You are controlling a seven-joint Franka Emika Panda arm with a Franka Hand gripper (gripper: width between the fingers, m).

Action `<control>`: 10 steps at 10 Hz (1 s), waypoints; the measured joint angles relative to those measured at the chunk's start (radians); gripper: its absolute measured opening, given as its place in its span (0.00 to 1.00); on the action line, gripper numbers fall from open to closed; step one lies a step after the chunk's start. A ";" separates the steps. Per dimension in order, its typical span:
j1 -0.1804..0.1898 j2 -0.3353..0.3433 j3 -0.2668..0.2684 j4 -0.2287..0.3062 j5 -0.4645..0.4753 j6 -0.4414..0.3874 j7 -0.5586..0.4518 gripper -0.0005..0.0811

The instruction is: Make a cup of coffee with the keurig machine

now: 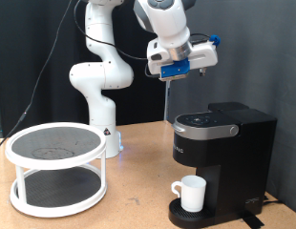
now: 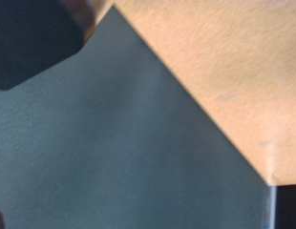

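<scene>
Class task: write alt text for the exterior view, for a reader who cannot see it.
A white robot arm's gripper hangs in the air above a black keurig machine, lid closed, holding nothing visible. A white cup stands on the machine's drip tray; a white two-tier round stand sits at the exterior view's left on the wooden table.

Keurig machine [image 1: 224,162] cut off at the exterior view's bottom edge, base partly hidden behind the cup [image 1: 192,193]. Gripper [image 1: 168,80] fingers too small and thin to judge. Wrist view blurred: only tabletop [image 2: 224,67] edge and dark, unidentifiable shapes.
</scene>
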 joint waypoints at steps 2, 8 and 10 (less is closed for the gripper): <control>0.000 -0.009 0.021 -0.006 -0.085 0.114 -0.007 0.91; -0.001 -0.023 0.084 -0.002 -0.297 0.197 0.016 0.91; -0.004 -0.025 0.097 -0.008 -0.309 0.252 0.113 0.91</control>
